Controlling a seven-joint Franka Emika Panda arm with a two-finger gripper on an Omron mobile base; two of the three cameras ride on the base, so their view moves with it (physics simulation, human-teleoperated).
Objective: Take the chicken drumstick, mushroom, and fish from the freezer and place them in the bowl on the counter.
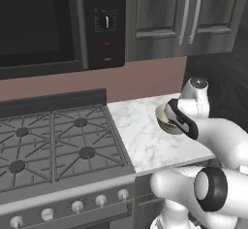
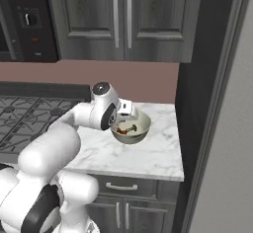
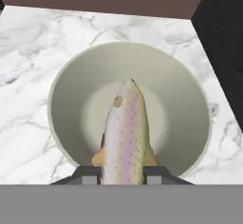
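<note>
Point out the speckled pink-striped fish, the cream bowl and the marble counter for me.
Speckled pink-striped fish (image 3: 127, 133), hand view, middle of its body.
Round cream-beige bowl (image 3: 185, 104), hand view, bare inner wall right of the fish.
White marble counter (image 2: 148, 155), right base view, bare slab in front of the bowl.

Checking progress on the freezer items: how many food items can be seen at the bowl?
1: the fish, held between the gripper fingers, hanging over the bowl on the counter. The right base view shows brownish shapes inside, too blurred to count.
</note>
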